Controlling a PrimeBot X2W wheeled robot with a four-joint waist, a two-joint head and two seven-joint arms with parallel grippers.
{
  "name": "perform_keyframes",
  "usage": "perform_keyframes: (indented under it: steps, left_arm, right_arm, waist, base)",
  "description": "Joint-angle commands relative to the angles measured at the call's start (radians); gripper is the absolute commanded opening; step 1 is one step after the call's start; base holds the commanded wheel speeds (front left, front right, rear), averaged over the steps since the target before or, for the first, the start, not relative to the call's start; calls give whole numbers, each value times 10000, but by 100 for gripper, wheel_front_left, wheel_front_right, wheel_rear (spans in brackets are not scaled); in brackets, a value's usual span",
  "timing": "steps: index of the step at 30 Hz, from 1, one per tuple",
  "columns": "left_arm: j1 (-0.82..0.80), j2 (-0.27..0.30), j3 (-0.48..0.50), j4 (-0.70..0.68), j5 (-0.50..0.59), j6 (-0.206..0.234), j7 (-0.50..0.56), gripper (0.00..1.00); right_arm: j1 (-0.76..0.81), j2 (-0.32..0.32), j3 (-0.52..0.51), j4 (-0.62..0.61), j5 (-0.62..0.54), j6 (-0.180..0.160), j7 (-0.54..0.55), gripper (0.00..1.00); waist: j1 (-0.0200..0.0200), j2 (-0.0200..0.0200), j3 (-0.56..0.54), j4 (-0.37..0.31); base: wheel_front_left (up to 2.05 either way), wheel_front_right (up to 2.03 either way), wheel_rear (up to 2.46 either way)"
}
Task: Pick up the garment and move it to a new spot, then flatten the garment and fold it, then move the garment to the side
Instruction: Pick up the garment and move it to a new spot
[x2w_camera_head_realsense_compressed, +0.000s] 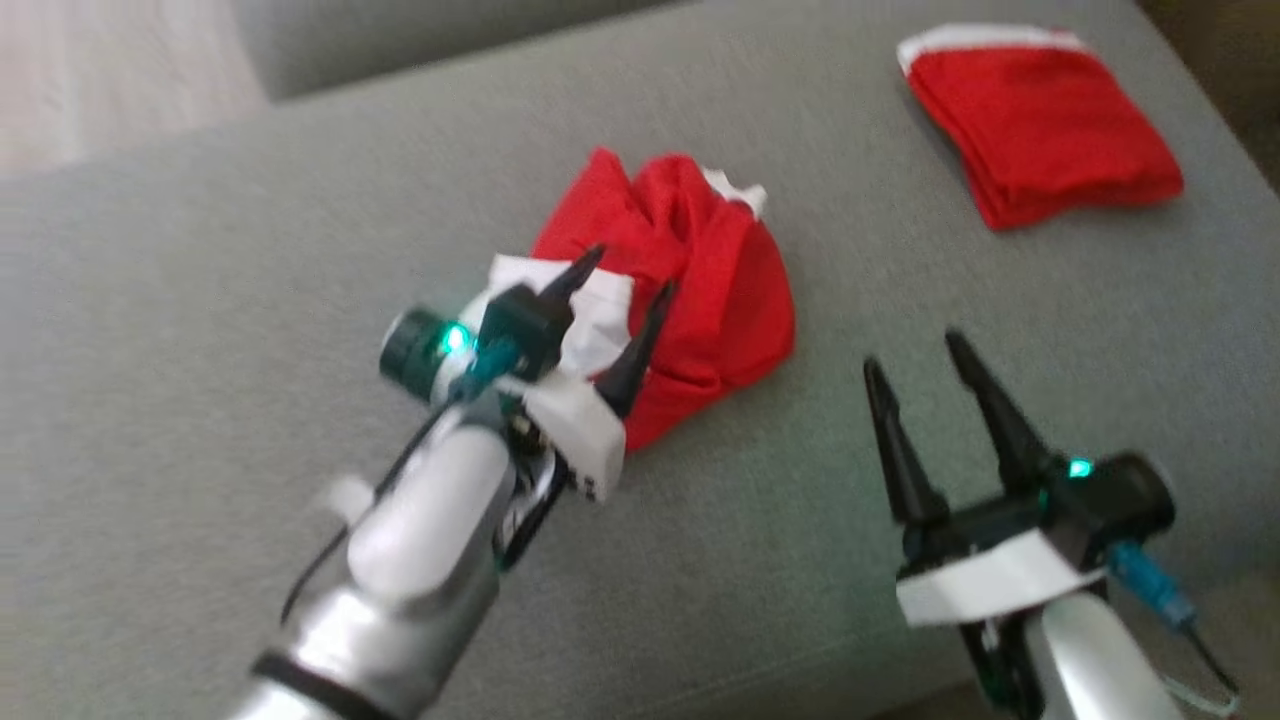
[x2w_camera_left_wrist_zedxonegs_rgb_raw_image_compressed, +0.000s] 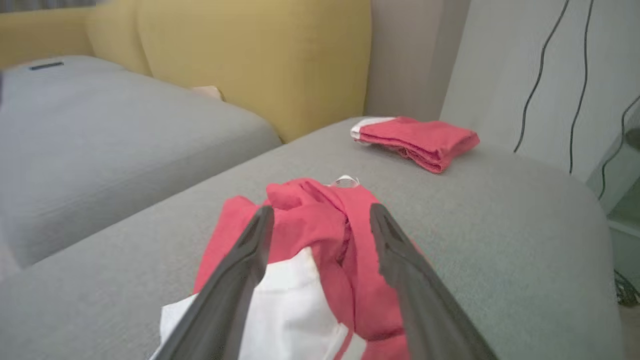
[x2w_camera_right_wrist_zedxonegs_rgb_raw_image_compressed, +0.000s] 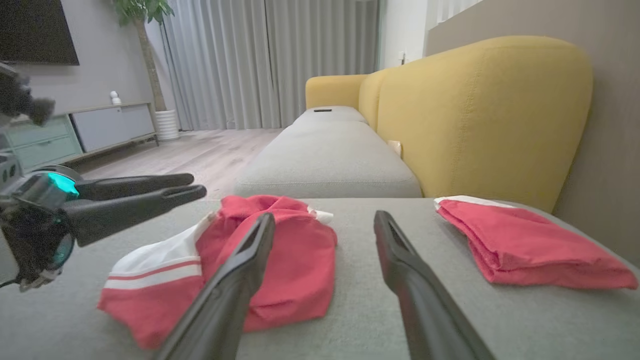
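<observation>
- The garment (x2w_camera_head_realsense_compressed: 710, 270) lay crumpled on the grey sofa seat (x2w_camera_head_realsense_compressed: 200, 300), with its long axis running from a white-banded near end to the red bulk beyond.
- The left gripper (x2w_camera_head_realsense_compressed: 632, 270) hovered over that white end with fingers spread, pinching nothing. It was judged the nearer arm.
- The right gripper (x2w_camera_head_realsense_compressed: 912, 352), likewise spread and empty, stood apart to the garment's right.
- A folded red stack (x2w_camera_head_realsense_compressed: 1040, 120) lay well apart.

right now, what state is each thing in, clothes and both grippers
crumpled garment: bunched up, lying loose, not held
folded garment: folded neat, lying apart from the other
left gripper: fingers open, over the crumpled garment
right gripper: fingers open, holding nothing
</observation>
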Motion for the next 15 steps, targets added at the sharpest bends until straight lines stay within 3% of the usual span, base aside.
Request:
perform_keyframes:
  steps: [1,7,15]
  left_arm:
    - [181,85,503,-530,9,164,-120,100]
    - [2196,466,2040,-2361,195,956,-121,100]
    - [5634,715,4476,-4532,333,1520,-121,100]
  right_arm:
    - [88,83,207,-229,85,65,-51,100]
    - [580,137,-126,-113,186,65,-51,100]
    - [1086,247,-579,55,234,65,-51,100]
  waist:
    - [0,-1,-979,640]
    - [0,-1,-1883,1384]
    - [0,-1,-2712,1972]
  base:
    - [0,0,0]
    - [0,0,0]
    - [0,0,0]
